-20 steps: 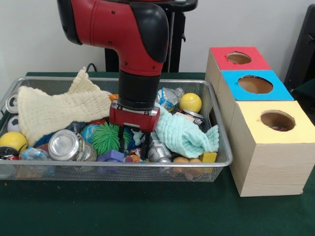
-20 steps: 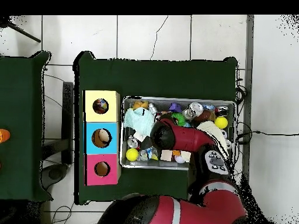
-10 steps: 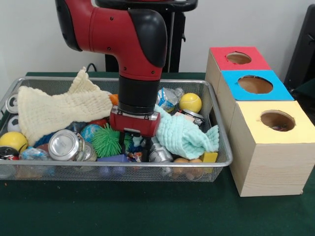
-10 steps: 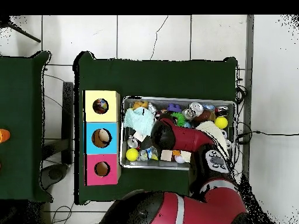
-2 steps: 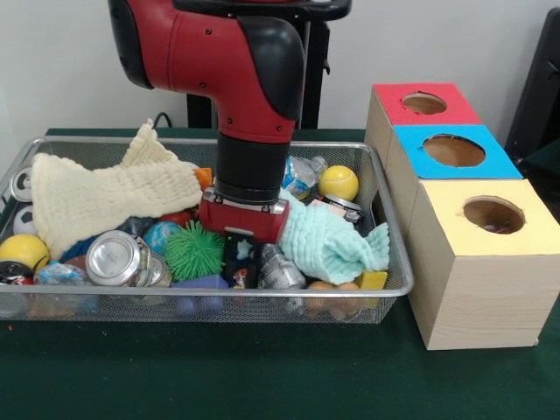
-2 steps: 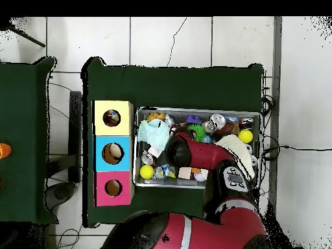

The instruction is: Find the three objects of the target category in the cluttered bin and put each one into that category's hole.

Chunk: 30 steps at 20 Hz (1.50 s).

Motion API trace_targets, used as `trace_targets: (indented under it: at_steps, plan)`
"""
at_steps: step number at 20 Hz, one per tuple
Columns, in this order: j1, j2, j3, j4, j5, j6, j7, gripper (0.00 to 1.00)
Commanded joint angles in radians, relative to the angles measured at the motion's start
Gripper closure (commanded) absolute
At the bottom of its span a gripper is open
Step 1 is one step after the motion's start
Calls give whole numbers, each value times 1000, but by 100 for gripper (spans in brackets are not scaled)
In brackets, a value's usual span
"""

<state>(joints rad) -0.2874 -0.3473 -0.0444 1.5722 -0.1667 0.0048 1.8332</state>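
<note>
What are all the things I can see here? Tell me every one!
Wire bin: one, silver, on the green table.
Cloths: two, cream at the left of the front view, mint at the right.
Balls: two yellow, one at the bin's back, one at its left end.
Spiky ball: one, green, bin's front.
Cans: several, including a silver one left of the spiky ball.
Boxes: three with holes, red-topped, blue-topped, yellow-topped, beside the bin.
Gripper: one, lowered into the clutter; fingers hidden.

The red and black arm [image 5: 236, 61] bent at its elbow and pointed its black wrist down at a slight tilt. The gripper [image 5: 242, 249] sat low beneath its red mount, its fingers apparently buried and unreadable.
</note>
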Motion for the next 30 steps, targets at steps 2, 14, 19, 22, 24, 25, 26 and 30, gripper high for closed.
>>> trace_targets:
  at_steps: [2,14,19,22,24,25,26,30]
  plan:
    - [27,108,5,67,34,33,174,100]
    - [43,-60,-58,177,41,142,150,100]
    - [43,-239,-67,269,25,201,118,100]
    - [40,-278,-57,280,32,204,122,100]
    - [36,-283,-48,287,36,211,120,100]
    - [32,-285,-40,295,42,213,126,100]
    - [33,-286,-42,298,45,204,135,100]
    - [38,-281,-52,309,64,202,159,100]
